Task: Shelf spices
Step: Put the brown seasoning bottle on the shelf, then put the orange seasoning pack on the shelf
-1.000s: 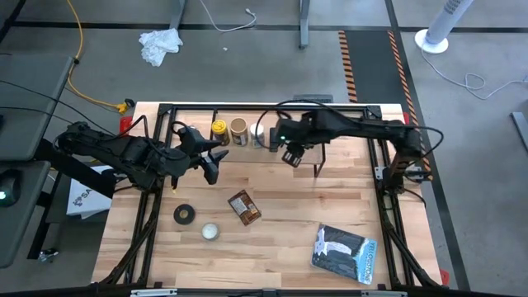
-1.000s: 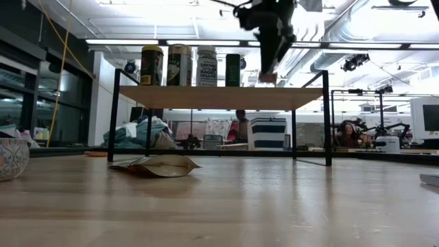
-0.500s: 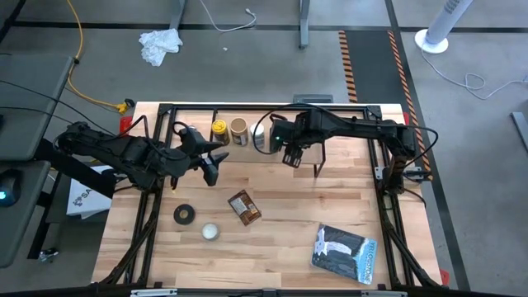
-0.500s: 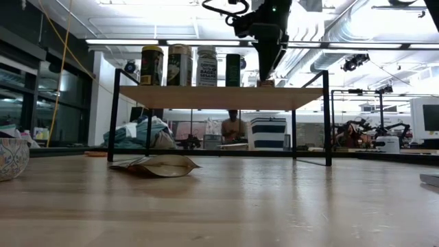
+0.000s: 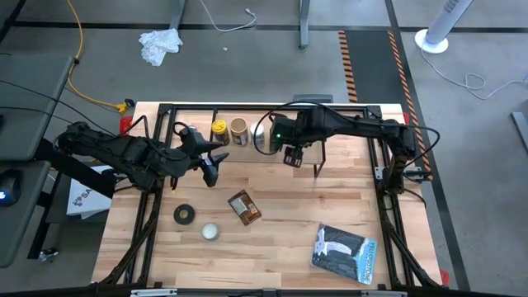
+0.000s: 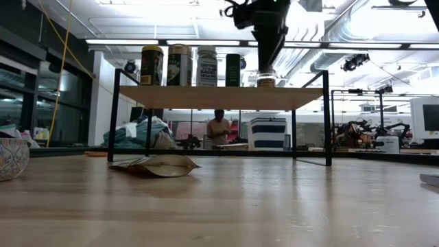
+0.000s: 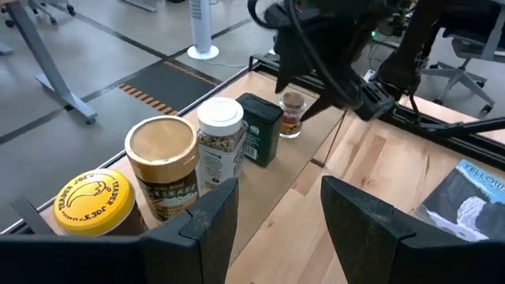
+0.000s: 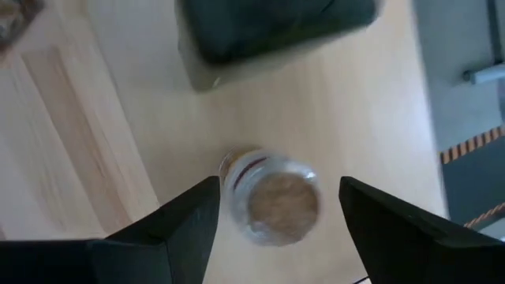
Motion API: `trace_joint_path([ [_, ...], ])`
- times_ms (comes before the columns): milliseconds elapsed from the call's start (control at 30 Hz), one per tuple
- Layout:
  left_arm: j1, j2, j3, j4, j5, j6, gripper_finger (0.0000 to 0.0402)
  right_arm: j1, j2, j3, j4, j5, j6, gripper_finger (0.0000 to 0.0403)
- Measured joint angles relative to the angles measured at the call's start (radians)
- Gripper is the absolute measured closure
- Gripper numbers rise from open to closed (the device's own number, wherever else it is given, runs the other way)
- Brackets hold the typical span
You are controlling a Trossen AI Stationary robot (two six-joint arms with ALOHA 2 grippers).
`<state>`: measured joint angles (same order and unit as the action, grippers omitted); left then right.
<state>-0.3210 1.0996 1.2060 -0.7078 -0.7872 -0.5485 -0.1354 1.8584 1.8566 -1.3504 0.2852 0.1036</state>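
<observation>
The shelf (image 6: pixel 219 97) stands at the table's far side. On its plank stand the yellow-lidded jar (image 6: pixel 151 66), the tan-lidded jar (image 6: pixel 179 65), the white-capped bottle (image 6: pixel 206 66), the dark bottle (image 6: pixel 233 70) and the tiny brown-topped jar (image 6: pixel 265 81). My right gripper (image 8: pixel 278 189) hangs open straight above the tiny jar (image 8: pixel 276 205), with a finger on either side of it and clear of it. The flat brown packet (image 5: pixel 244 206) lies on the table in front of the shelf. My left gripper (image 7: pixel 276 221) is open and hovers near the shelf's left front (image 5: pixel 210 167).
A black tape roll (image 5: pixel 184 214) and a small white bowl (image 5: pixel 210 232) lie on the table's near left. A dark book (image 5: pixel 345 252) lies at the near right. A patterned bowl (image 6: pixel 10 158) shows at the low view's left edge. A person moves in the room behind.
My right gripper has shifted slightly toward the table's left and turned a little. The tiny brown-topped jar, earlier at its fingertips, now stands alone on the plank's right end, clear below the fingers.
</observation>
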Motion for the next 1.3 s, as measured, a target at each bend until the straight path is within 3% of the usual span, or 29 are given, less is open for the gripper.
trace_joint_path([
  [133,0.0,0.0,0.0,-0.001,0.008,0.002,0.0222,-0.008,0.0,0.063,-0.003,0.018,-0.024,0.0146],
  [400,-0.001,-0.001,0.0,-0.086,0.138,0.003,0.0222,-0.009,-0.001,0.201,-0.03,0.024,-0.069,0.0146],
  [533,-0.029,-0.007,0.0,-0.068,0.284,0.05,0.0222,0.01,-0.002,0.259,-0.013,-0.115,0.003,0.0146],
  [600,-0.062,-0.006,0.0,-0.034,0.323,0.069,0.0222,0.035,-0.002,0.27,0.021,-0.227,0.03,0.0146],
  [667,-0.095,0.001,0.0,-0.031,0.362,0.097,0.0222,0.075,-0.002,0.271,0.041,-0.269,0.038,0.0146],
  [867,-0.206,0.093,0.0,-0.178,0.456,0.005,0.0222,0.219,-0.001,0.27,0.008,-0.219,0.044,0.0146],
  [1000,-0.25,0.202,0.0,-0.107,0.481,0.031,0.0215,0.314,0.003,0.268,-0.054,-0.13,0.087,0.0146],
  [1100,-0.241,0.305,0.0,-0.072,0.509,0.051,0.0203,0.365,0.006,0.223,-0.073,-0.038,0.154,0.0146],
  [1300,-0.18,0.467,-0.001,-0.139,0.722,0.003,0.0165,0.418,0.001,0.09,-0.191,-0.001,0.333,0.0146],
])
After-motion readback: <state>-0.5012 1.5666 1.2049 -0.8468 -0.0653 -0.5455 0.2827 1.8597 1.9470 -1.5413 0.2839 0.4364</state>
